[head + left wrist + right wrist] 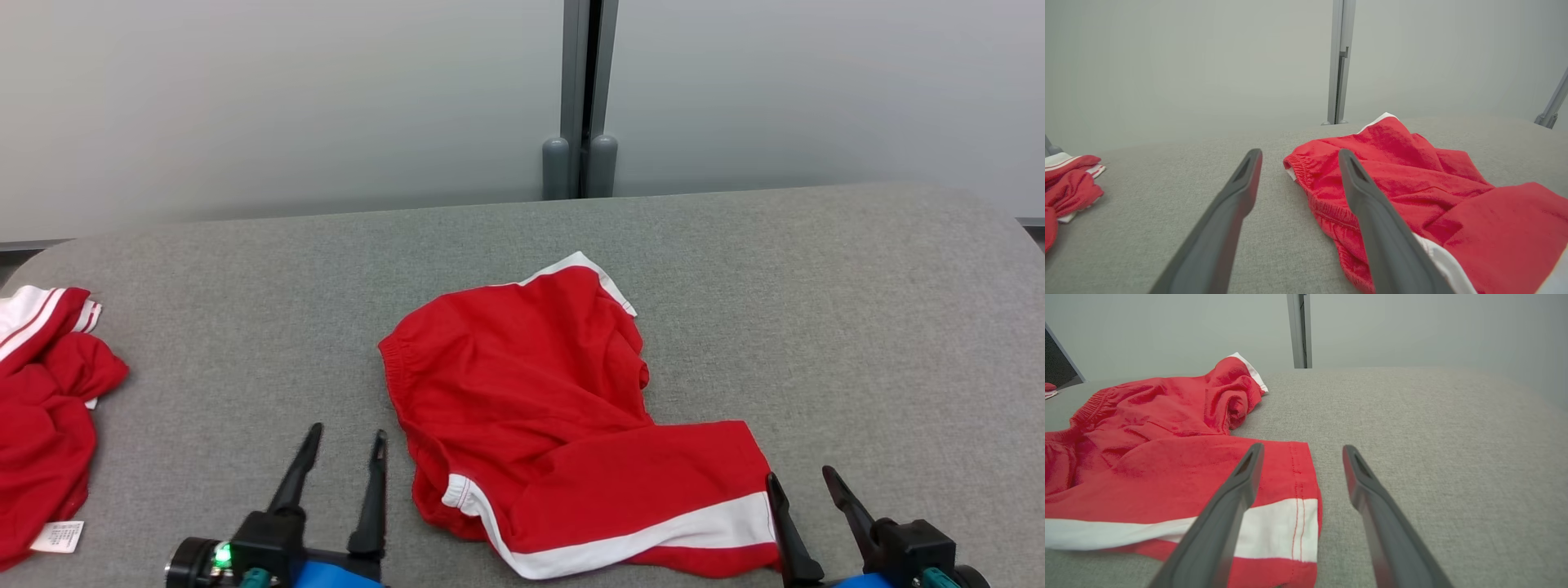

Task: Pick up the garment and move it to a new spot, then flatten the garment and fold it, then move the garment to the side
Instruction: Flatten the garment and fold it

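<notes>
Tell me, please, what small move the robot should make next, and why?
Probably lower both grippers to grasp the near edge of the red shorts: they lie crumpled and unheld, with the left gripper and right gripper open on either side.

Grey woven-fabric tabletop beneath the left pincer; ahead of it, pale frosted panels flank a grey metal post.
</notes>
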Robot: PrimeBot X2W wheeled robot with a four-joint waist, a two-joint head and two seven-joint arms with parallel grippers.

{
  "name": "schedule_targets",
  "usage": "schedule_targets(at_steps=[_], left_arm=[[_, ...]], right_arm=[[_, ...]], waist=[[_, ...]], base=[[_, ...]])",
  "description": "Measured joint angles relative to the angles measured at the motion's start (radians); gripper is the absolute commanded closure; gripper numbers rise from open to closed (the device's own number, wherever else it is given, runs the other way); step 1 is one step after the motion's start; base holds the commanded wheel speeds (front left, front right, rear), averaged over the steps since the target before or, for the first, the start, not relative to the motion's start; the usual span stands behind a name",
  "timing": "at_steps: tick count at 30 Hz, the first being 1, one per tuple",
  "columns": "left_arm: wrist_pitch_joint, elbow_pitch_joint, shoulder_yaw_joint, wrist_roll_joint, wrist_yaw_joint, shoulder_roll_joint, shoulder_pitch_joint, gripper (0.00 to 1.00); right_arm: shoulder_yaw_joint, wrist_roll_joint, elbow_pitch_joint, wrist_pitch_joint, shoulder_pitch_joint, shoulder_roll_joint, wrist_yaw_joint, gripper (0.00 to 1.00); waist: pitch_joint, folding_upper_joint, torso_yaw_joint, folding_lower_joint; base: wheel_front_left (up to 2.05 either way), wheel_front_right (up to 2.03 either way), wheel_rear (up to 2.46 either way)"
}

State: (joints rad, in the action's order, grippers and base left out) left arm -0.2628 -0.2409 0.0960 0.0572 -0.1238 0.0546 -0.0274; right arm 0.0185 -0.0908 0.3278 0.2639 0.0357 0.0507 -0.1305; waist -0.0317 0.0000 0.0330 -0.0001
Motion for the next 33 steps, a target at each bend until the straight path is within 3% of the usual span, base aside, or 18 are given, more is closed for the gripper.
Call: schedule_targets(at_steps=[16,33], left_arm=[[0.000,-0.217,0.346,0.143,-0.006,0.099,0.083,0.00],[0.000,-0.388,0.572,0.309,-0.006,0.129,0.207,0.00]], right_arm=[[0.080,-0.035,0.264,0.000,-0.136,0.009,0.000,0.00],[0.157,-0.105,0.339,0.000,-0.166,0.022,0.000,0.00]], waist=[[-0.040,0.0000,0.035,0.0001],[-0.030,0.0000,0.056,0.0001]], base=[[0.00,0.00,0.00],[0.00,0.00,0.00]])
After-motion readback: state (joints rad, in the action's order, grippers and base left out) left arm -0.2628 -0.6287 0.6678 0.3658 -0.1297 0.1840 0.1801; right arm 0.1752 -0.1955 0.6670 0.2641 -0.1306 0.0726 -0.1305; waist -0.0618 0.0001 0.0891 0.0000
